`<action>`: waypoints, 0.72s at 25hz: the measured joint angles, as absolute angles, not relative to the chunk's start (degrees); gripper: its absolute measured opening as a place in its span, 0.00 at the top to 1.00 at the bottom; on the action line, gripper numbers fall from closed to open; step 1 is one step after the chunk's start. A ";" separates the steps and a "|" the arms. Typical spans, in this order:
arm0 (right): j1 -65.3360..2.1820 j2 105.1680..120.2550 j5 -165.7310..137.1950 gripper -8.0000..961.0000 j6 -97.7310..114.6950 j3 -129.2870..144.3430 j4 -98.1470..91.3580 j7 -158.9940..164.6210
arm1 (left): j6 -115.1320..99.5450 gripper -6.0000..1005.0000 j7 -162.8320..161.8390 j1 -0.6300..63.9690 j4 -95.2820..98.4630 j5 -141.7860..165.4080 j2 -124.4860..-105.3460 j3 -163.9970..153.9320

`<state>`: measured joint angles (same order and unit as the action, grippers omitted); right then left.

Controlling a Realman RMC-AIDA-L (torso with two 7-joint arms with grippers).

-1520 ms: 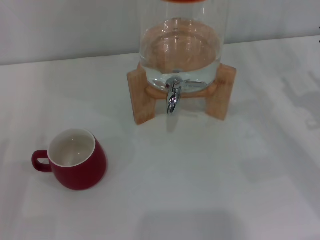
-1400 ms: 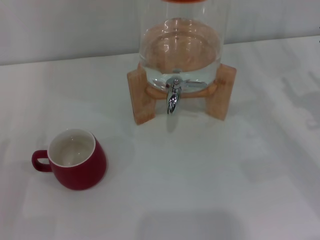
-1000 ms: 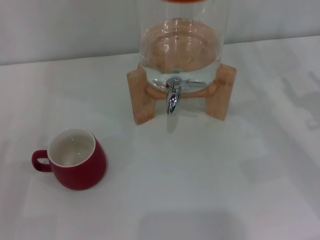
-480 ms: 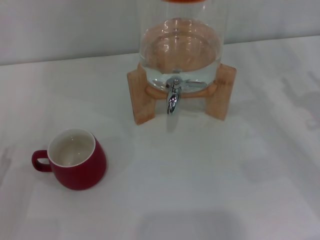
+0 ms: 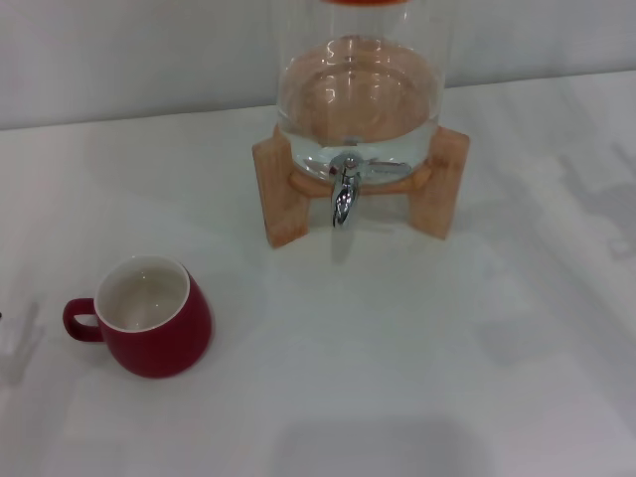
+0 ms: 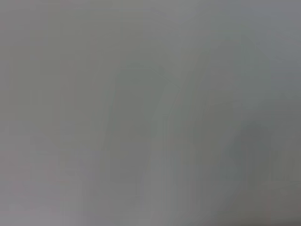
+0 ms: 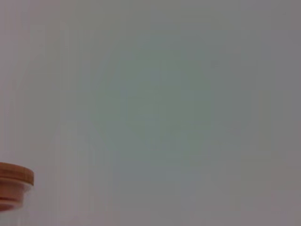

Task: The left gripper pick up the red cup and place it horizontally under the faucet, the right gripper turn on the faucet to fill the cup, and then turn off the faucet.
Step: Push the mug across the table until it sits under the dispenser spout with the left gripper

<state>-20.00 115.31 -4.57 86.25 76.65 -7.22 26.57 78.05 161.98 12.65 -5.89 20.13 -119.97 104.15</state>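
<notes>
The red cup [image 5: 149, 329] stood upright at lower left of the bench [image 5: 417, 348] (well apart from the faucet [image 5: 344, 192]); no jaws showed.

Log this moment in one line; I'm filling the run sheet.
red cup: upright on table, ungrasped | faucet: untouched | pincers: out of view

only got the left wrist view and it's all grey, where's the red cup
observer: In the head view the red cup stands upright on the white table, on the robot's left, with its handle pointing left.
operator: under the faucet yet
observer: No. The faucet is farther back and to the right of it, with bare table beneath its spout.
operator: any arm close to it
observer: Neither the left gripper nor the right gripper shows in the head view. The right wrist view shows only an orange-brown lid at its edge.
</notes>
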 joint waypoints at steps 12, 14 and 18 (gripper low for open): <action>-19.69 115.31 -4.57 0.14 86.75 77.02 -6.86 26.63 | 78.77 0.16 161.98 11.84 -5.44 23.64 -120.43 103.03; -19.65 115.31 -4.57 0.14 86.76 77.20 -6.85 26.63 | 78.80 0.16 161.98 11.57 -5.45 23.64 -120.49 102.68; -19.52 115.31 -4.57 0.14 86.76 77.27 -6.96 26.62 | 78.84 0.16 161.98 11.28 -5.44 23.65 -120.50 102.38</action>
